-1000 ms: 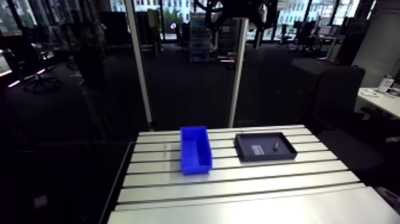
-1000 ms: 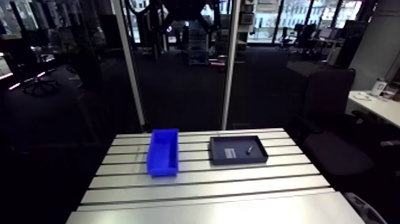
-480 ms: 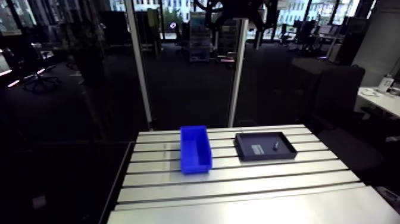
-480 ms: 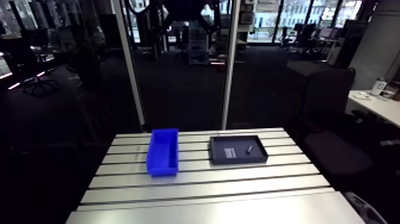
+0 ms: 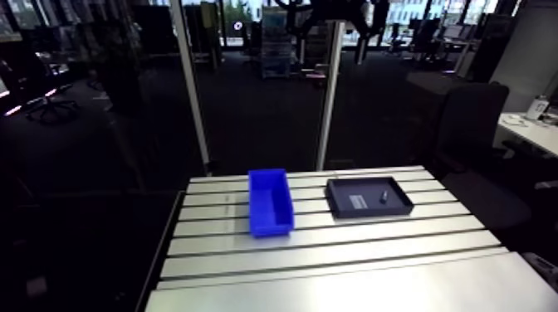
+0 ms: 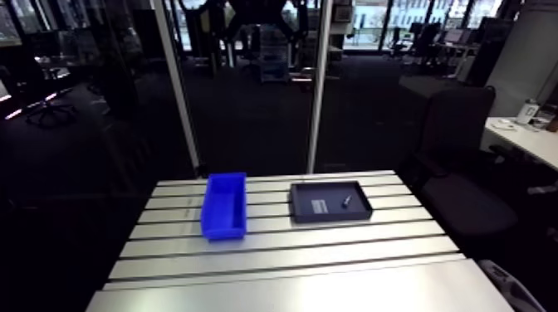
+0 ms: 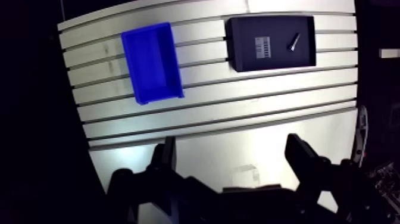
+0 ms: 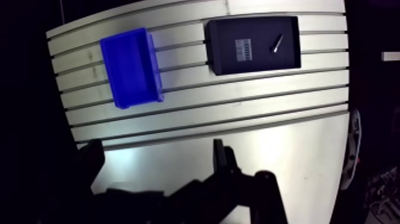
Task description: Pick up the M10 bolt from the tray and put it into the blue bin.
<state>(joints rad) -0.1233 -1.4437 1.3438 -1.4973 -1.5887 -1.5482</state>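
A small dark M10 bolt (image 7: 294, 41) lies in a black tray (image 7: 244, 30), beside a white label (image 7: 263, 45). In the arm view the same bolt (image 5: 384, 197) sits in the right half of the tray (image 5: 398, 207). The blue bin (image 5: 270, 202) stands empty to the tray's left, a short gap away. My gripper (image 7: 233, 161) hangs high above the near part of the table, far short of both the bin (image 7: 152, 61) and the tray. Its fingers (image 7: 166, 156) are wide apart and hold nothing.
The slotted aluminium table (image 5: 332, 257) stretches towards me from the bin and tray. Two upright white posts (image 5: 188, 83) rise behind the table's far edge. A dark office chair (image 5: 473, 133) stands off to the right.
The whole arm view has shifted slightly, so the camera moved. The bin, the tray and the bolt lie where they were.
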